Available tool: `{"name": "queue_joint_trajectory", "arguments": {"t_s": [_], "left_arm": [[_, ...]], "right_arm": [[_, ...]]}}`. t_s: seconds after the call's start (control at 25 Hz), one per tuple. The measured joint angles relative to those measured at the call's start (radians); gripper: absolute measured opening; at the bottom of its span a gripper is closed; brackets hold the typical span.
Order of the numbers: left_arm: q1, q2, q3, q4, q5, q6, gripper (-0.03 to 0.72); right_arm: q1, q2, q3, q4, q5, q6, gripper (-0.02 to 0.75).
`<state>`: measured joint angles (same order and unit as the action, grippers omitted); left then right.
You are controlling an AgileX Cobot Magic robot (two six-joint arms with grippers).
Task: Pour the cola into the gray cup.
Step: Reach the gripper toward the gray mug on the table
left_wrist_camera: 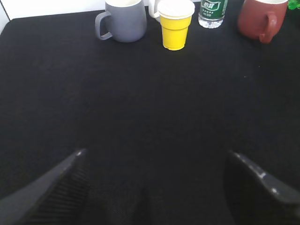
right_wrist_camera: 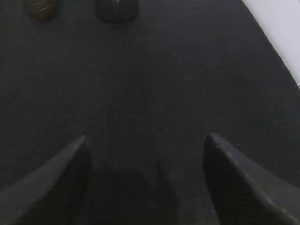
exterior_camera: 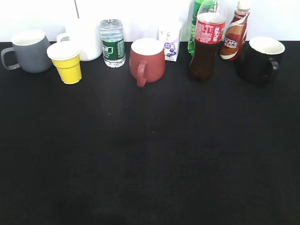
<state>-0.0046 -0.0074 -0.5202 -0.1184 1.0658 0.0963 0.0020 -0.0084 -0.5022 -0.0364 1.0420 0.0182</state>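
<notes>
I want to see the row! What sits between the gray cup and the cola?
In the exterior view, between the gray cup and the cola: yellow cup, white mug, water bottle, red mug, small carton.

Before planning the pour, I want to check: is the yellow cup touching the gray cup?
Apart. In the left wrist view, a strip of black table shows between the gray cup and the yellow cup.

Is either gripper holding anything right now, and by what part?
Nothing is held. The left gripper and right gripper are both open over bare table; the cola and gray cup stand untouched.
</notes>
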Motion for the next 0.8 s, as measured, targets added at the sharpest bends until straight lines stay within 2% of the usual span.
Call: {"name": "queue_joint_trajectory", "arguments": {"t_s": [0.16, 0.28, 0.36, 0.44, 0.56, 0.64, 0.8], "left_arm": [[0.0, 0.0, 0.0, 0.0, 0.0, 0.0, 0.676], [0.0, 0.0, 0.0, -0.006, 0.0, 0.0, 0.577], [0.0, 0.0, -0.016, -0.008, -0.093, 0.0, 0.549], [0.0, 0.025, 0.002, 0.015, -0.377, 0.0, 0.544], [0.0, 0.207, 0.149, 0.035, -0.869, 0.0, 0.545], [0.0, 0.414, 0.236, 0.027, -1.155, 0.0, 0.545], [0.0, 0.967, 0.247, 0.03, -1.603, 0.0, 0.543]], "right_arm": [[0.0, 0.0, 0.0, 0.0, 0.0, 0.0, 0.566], [0.0, 0.0, 0.0, 0.0, 0.0, 0.0, 0.566], [0.0, 0.0, 0.0, 0.0, 0.0, 0.0, 0.566], [0.0, 0.0, 0.0, 0.0, 0.0, 0.0, 0.566], [0.0, 0.0, 0.0, 0.0, 0.0, 0.0, 0.566], [0.0, 0.0, 0.0, 0.0, 0.0, 0.0, 0.566], [0.0, 0.0, 0.0, 0.0, 0.0, 0.0, 0.566]]}}
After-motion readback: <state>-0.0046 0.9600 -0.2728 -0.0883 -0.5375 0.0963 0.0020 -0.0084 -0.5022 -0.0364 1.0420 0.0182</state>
